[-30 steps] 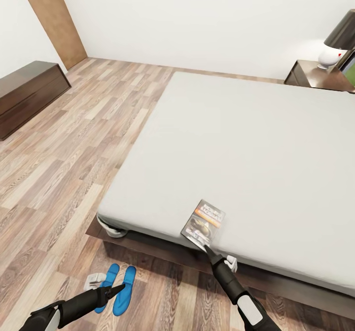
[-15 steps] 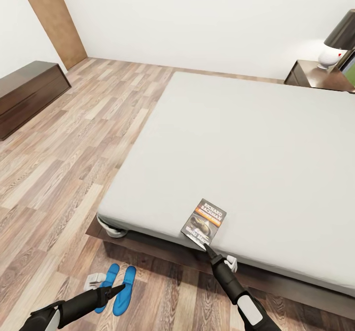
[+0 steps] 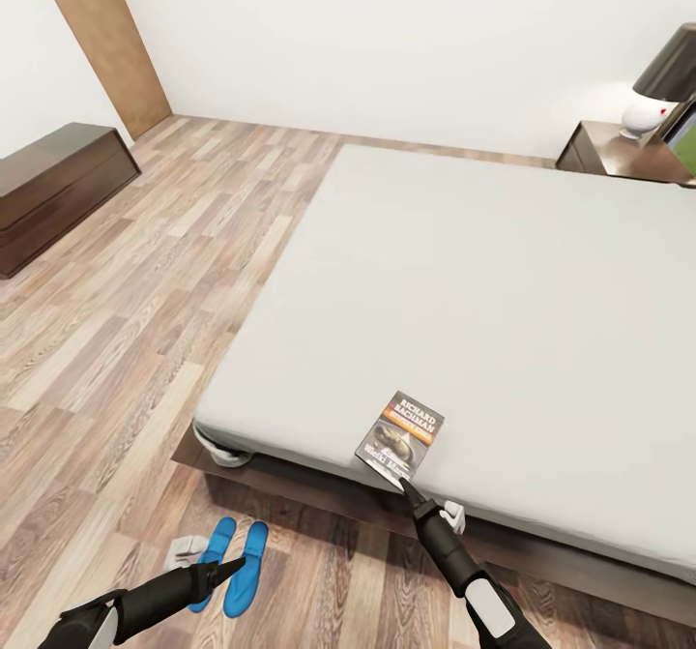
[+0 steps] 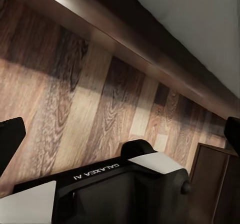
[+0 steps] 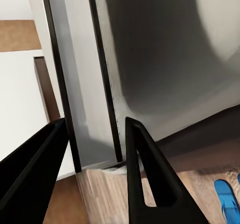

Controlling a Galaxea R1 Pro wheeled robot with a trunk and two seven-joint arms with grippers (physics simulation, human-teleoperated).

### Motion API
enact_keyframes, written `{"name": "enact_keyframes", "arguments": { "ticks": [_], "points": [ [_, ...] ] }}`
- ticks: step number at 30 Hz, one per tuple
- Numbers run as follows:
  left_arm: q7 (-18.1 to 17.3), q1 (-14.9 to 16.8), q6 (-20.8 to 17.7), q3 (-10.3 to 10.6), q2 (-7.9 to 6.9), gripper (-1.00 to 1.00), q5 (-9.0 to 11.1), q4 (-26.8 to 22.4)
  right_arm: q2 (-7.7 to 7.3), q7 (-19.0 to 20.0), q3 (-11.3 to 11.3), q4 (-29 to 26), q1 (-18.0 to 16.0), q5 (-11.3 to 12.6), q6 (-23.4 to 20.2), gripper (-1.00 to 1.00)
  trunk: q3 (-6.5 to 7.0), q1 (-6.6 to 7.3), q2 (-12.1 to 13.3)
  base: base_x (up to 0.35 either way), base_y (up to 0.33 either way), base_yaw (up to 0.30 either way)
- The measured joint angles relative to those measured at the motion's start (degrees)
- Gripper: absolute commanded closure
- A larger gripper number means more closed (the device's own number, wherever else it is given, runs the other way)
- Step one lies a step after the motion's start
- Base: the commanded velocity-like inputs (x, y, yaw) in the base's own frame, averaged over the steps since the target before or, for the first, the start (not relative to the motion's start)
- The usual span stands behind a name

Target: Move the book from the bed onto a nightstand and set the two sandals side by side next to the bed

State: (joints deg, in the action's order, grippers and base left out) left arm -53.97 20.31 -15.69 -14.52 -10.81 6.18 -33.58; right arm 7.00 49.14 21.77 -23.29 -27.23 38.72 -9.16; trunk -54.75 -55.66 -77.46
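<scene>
Bedroom w/ white walls and wood-plank floor (image 3: 145,272); floor occupies left half of head view. Door (image 3: 101,40) at upper left; long dark bench (image 3: 53,190) at left edge below it.

Bed (image 3: 483,272) fills centre and right of frame: grey mattress on dark wood base. Nightstand (image 3: 619,151) at upper right, beside far end of bed. Lamp (image 3: 657,88) w/ white base and dark shade stands on it.

Book (image 3: 401,433) is at mattress's near edge, lower centre of frame. Dark cover, white lettering, orange band. Near end overhangs mattress edge slightly.

Right gripper (image 3: 404,480) sits at book's near end. In right wrist view (image 5: 92,154) the fingers (image 5: 142,169) stand either side of book's thin edge (image 5: 82,83), jaws narrow. Actual contact w/ book: cannot tell. Small white piece just beside right arm is part of right gripper.

Two sandals (image 3: 232,552), bright blue, lie side by side on floor at lower left, near bed's corner, touching or nearly so. One sandal also visible at lower right corner of right wrist view (image 5: 227,199). Small grey-white piece just left of sandals is part of left gripper.

Left gripper (image 3: 232,567) is over sandals at bottom left of frame, fingers wide apart. In left wrist view fingertips (image 4: 11,136) appear at opposite frame edges, so opening state: wide open. Same view shows floor and bed base (image 4: 150,48).
</scene>
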Motion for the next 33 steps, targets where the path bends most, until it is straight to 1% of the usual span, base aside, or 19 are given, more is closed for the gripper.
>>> {"name": "enact_keyframes", "arguments": {
  "ticks": [33],
  "points": [
    [-0.02,-0.02,0.0,0.0,0.0,-1.0,0.0,0.0,0.0,0.0,-0.16,0.0,0.0,-0.09,-0.08,1.0,5.93,7.25,13.24,0.0,0.0,0.0]
  ]
}}
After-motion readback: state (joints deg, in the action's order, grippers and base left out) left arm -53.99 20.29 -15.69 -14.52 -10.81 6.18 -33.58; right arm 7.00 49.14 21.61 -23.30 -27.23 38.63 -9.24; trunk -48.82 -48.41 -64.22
